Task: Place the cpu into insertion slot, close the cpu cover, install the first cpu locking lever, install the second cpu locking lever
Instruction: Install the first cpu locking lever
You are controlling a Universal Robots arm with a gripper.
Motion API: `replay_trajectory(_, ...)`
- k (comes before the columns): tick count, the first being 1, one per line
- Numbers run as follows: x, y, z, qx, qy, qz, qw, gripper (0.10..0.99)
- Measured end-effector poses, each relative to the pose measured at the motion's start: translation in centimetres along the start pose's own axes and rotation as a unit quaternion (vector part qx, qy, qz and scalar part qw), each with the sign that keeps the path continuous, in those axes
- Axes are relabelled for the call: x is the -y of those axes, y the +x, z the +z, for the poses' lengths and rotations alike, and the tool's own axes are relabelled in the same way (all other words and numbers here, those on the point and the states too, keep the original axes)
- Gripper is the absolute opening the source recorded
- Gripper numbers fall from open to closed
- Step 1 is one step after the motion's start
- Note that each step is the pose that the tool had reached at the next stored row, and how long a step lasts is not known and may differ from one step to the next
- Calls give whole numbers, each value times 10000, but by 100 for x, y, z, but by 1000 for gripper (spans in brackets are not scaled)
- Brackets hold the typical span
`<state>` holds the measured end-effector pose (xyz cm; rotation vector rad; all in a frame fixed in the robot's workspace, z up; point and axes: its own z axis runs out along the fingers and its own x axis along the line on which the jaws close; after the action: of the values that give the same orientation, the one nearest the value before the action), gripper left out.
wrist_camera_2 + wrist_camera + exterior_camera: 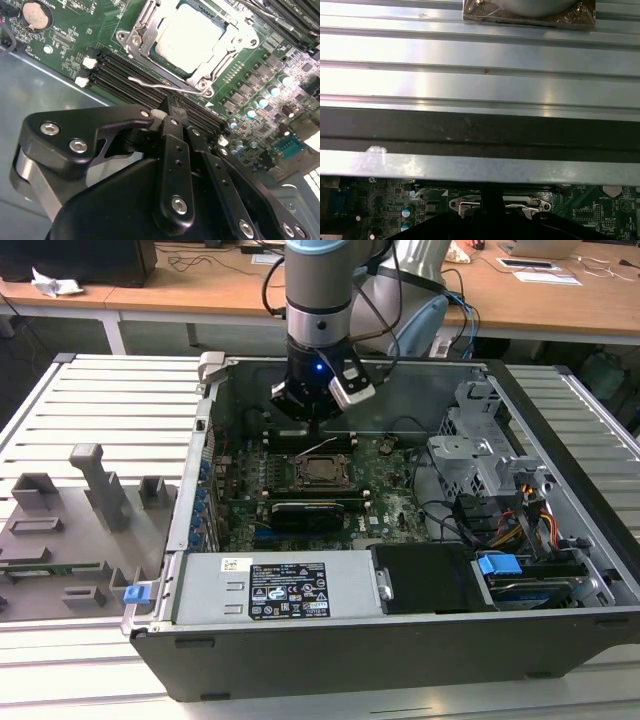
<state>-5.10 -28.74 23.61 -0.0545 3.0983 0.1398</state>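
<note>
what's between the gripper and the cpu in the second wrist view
In the second wrist view, a thin silvery lever and the long black memory slots lie between the gripper and the cpu.

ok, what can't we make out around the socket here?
- Exterior view: the insertion slot is too small to judge whether it is latched.
- Second wrist view: the cpu cover is cut off on its far side by the picture's edge.
- First wrist view: the cover is partly behind the gripper and cut off by the edge.
</note>
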Motion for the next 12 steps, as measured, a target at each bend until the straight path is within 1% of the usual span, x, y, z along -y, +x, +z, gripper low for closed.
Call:
replay_trajectory(6,3,-48,55,0,0,1,10000,106)
replay_trajectory(8,1,-84,67,0,3,0,10000,106)
replay_trajectory(12,1,-98,82,-1,3,0,10000,106)
